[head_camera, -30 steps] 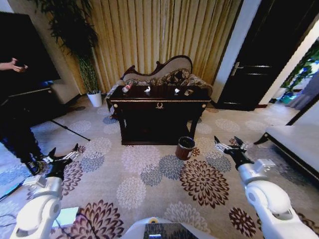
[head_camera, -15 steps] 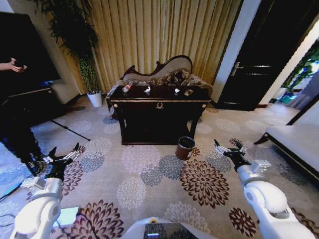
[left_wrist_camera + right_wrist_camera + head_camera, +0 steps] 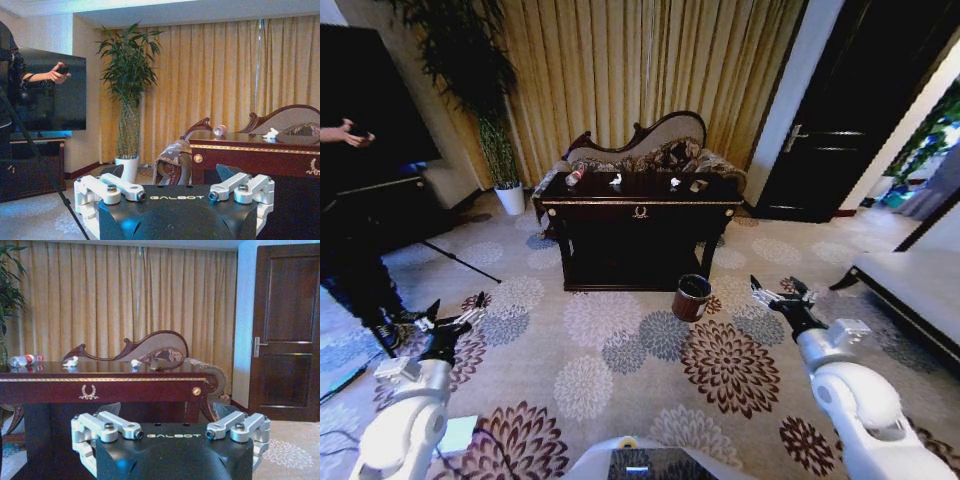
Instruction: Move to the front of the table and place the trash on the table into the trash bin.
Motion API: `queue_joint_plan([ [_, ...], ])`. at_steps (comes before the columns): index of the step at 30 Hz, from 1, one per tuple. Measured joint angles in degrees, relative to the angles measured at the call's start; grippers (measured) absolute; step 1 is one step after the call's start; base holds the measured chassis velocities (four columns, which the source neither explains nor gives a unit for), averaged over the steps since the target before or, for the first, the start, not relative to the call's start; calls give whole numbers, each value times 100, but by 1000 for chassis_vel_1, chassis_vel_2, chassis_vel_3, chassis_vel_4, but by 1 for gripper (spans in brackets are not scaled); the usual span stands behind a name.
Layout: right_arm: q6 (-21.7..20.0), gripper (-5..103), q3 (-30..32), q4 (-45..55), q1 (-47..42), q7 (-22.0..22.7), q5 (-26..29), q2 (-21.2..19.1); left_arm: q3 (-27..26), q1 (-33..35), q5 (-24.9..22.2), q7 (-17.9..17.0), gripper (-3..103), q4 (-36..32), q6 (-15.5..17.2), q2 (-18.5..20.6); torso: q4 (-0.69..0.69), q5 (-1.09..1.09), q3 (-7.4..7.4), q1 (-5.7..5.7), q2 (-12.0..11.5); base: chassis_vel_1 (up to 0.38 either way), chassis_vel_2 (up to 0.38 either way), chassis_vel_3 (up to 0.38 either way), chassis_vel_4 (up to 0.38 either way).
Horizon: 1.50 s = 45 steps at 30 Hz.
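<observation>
The dark table (image 3: 640,203) with gold trim stands across the carpet ahead of me, in front of a carved sofa. On its top lie the trash: a clear bottle (image 3: 575,176) with a red label at the left end, two white paper scraps (image 3: 616,180) (image 3: 674,183) and a small dark piece (image 3: 698,185). The reddish-brown trash bin (image 3: 692,297) stands on the floor by the table's front right leg. My left gripper (image 3: 453,322) hangs open low at the left, far from the table. My right gripper (image 3: 780,292) is open, right of the bin. The right wrist view shows the table (image 3: 100,385), the bottle (image 3: 25,360) and a scrap (image 3: 71,361).
A tall plant in a white pot (image 3: 509,198) stands left of the table. A person with a tripod (image 3: 460,262) is at the far left. A dark door (image 3: 840,130) is behind on the right, and a low bench edge (image 3: 910,290) sits at the right. Patterned carpet lies between me and the table.
My left gripper has dropped slightly lower and a little inward. The right gripper, the table and the trash stay about where they were.
</observation>
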Motion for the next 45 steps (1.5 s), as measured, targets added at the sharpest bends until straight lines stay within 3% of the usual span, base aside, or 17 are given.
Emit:
queue_joint_plan([
  [39,127,100,-109,-5,-34,-41,-120,118,3,55,41,88,100,17,-178,0,3,1,1,2,-1,-85,87,91,-86],
  [45,129,100,-67,-13,17,-41,-55,25,-39,-2,-39,65,100,-101,-68,67,-1,0,0,0,0,-148,115,123,-125],
])
